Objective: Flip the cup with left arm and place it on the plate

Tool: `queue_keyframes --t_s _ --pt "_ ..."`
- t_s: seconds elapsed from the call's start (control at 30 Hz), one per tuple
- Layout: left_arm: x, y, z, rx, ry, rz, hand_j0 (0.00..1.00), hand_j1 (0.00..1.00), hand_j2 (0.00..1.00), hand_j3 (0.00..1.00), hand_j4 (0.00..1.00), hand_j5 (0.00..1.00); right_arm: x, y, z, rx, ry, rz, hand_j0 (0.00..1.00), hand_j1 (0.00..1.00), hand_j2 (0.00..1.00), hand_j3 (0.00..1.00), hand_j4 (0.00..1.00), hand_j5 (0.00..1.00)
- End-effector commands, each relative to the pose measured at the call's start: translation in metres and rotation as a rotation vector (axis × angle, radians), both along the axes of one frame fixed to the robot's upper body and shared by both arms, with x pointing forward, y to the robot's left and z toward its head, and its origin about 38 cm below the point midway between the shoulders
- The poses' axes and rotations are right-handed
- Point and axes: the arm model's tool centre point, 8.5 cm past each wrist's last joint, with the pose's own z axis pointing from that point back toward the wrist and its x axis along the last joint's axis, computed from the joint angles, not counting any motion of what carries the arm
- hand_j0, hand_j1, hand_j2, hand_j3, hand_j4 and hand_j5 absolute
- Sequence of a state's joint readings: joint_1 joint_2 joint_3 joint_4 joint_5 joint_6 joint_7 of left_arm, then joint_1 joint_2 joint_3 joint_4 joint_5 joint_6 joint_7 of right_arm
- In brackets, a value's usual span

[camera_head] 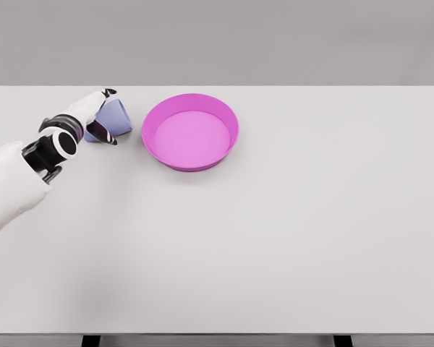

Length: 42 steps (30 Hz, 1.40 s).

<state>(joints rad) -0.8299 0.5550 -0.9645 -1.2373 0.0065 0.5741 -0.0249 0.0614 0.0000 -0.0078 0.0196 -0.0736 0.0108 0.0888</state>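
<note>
Upper left of the frame: left hand point(100, 119) around the cup point(116, 119), thumb side above, dark fingertips point(107, 136) by its lower side. Whether closed on the cup not clear, contact on the far side hidden by the hand itself. Cup pale blue-violet, long axis running roughly up and down the picture; which way the mouth faces not clear from here. Cup low over the table or resting on it; impossible to say which.

Plate pink, deep-rimmed, just right of the cup, near but apart, a narrow strip of table between them. So: short carry rightward, plus a turn of the wrist to bring the cup upright before setting down inside the rim. Flip not yet begun, placement not yet done. Right arm nowhere in view, so left hand the only one near.
</note>
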Motion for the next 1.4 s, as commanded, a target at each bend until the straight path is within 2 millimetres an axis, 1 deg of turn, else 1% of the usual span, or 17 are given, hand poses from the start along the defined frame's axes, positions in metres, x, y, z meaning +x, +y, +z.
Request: queue_keyframes --t_s 0.0,0.1,0.13,0.17,0.27,0.3,0.37,0.4,0.43,0.5,0.57,0.9,1.1,1.23,1.3,1.37 --pt "0.0 -0.001 0.0 0.003 -0.002 -0.001 1.0 1.0 1.0 1.0 1.0 1.0 0.0 0.0 0.0 0.0 -0.001 0.0 1.0 1.0 1.0 1.0 1.0 1.0" --pt "0.001 0.001 -0.001 0.005 0.0 0.003 1.0 1.0 1.0 1.0 1.0 1.0 0.0 0.0 0.0 0.0 0.0 0.0 1.0 1.0 1.0 1.0 1.0 1.0" --pt "0.0 -0.002 -0.002 0.0 0.001 -0.001 1.0 1.0 1.0 1.0 1.0 1.0 0.0 0.0 0.0 0.0 0.0 0.0 1.0 1.0 1.0 1.0 1.0 1.0" --pt "0.001 -0.002 -0.003 0.0 0.003 0.002 0.98 0.98 0.98 0.98 0.98 0.98 0.0 0.0 0.0 0.0 0.0 0.0 1.0 1.0 1.0 1.0 1.0 1.0" --pt "0.001 -0.004 -0.004 -0.002 0.006 0.0 0.97 0.97 0.97 0.97 0.97 0.97 0.0 0.0 0.0 0.0 0.0 0.0 1.0 1.0 1.0 1.0 1.0 1.0" --pt "0.001 -0.004 -0.004 -0.002 0.006 0.0 0.92 0.92 0.92 0.92 0.92 0.92 0.0 0.0 0.0 0.0 0.0 0.0 1.0 1.0 1.0 1.0 1.0 1.0" --pt "0.001 -0.004 -0.003 -0.002 0.004 0.0 0.91 0.91 0.91 0.91 0.91 0.91 0.0 0.0 0.0 0.0 0.0 0.0 1.0 1.0 1.0 1.0 1.0 1.0" --pt "0.001 -0.004 -0.004 -0.002 0.006 0.0 0.83 0.83 0.83 0.83 0.83 0.83 0.0 0.0 0.0 0.0 -0.001 0.0 1.0 1.0 1.0 1.0 1.0 1.0" --pt "0.001 -0.004 -0.004 -0.003 0.005 -0.001 0.8 0.8 0.8 0.8 0.8 0.8 0.0 0.0 0.0 0.0 0.0 0.0 1.0 1.0 1.0 1.0 1.0 1.0" --pt "0.001 -0.003 -0.004 -0.003 0.004 0.001 0.79 0.79 0.79 0.79 0.79 0.79 0.0 0.0 0.0 0.0 -0.001 0.0 1.0 1.0 1.0 1.0 1.0 1.0" --pt "0.001 -0.004 -0.003 -0.005 0.003 -0.001 0.73 0.73 0.73 0.73 0.73 0.73 0.0 0.0 0.0 0.0 0.0 0.0 1.0 1.0 1.0 1.0 1.0 1.0" --pt "0.001 -0.002 0.0 -0.03 -0.004 0.008 0.73 0.73 0.73 0.73 0.73 0.73 0.0 0.0 0.0 0.0 -0.001 0.0 1.0 1.0 1.0 1.0 1.0 1.0" --pt "0.006 0.011 0.016 -0.109 -0.039 0.052 0.73 0.73 0.73 0.73 0.73 0.73 0.0 0.0 0.0 0.0 0.0 0.0 1.0 1.0 1.0 1.0 1.0 1.0" --pt "0.01 0.012 0.031 -0.171 -0.076 0.053 0.74 0.74 0.74 0.74 0.74 0.74 0.0 0.0 0.0 0.0 0.0 0.0 1.0 1.0 1.0 1.0 1.0 1.0" --pt "0.009 0.011 0.033 -0.21 -0.085 0.045 0.74 0.74 0.74 0.74 0.74 0.74 0.0 0.0 0.0 0.0 -0.001 0.0 1.0 1.0 1.0 1.0 1.0 1.0" --pt "0.008 0.017 0.035 -0.238 -0.097 0.058 0.74 0.74 0.74 0.74 0.74 0.74 0.0 0.0 0.0 0.0 0.0 0.0 1.0 1.0 1.0 1.0 1.0 1.0"
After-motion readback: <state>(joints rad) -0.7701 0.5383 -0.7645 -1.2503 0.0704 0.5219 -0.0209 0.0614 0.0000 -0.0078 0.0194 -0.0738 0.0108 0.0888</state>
